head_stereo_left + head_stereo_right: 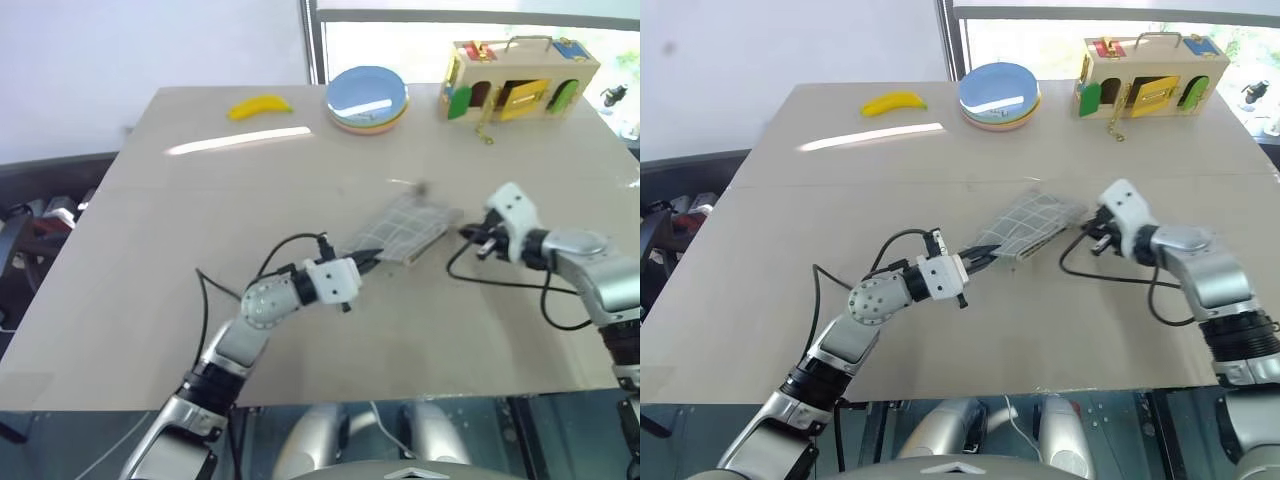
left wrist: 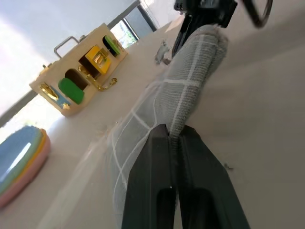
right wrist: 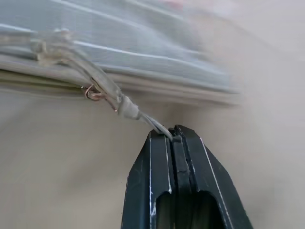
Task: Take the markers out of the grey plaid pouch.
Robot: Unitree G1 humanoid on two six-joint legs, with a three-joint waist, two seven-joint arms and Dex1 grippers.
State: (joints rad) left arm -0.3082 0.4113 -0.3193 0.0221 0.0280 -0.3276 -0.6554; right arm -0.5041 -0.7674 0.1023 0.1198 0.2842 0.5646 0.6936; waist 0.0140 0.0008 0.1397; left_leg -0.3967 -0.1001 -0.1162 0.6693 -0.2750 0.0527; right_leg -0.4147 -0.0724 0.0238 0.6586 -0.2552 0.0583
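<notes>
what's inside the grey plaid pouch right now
Nothing inside shows. The grey plaid pouch is held tilted between the pincers, its fabric covering any contents; no markers visible. The left pincer is shut on one end, the right pincer on its cord.

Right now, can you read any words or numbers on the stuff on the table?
No words, numbers or signs can be read anywhere.
The wooden box bears coloured shapes and metal latches, no letters.
The grey plaid pouch bears a pale grid, no label.
The plates and the banana are plain.
</notes>
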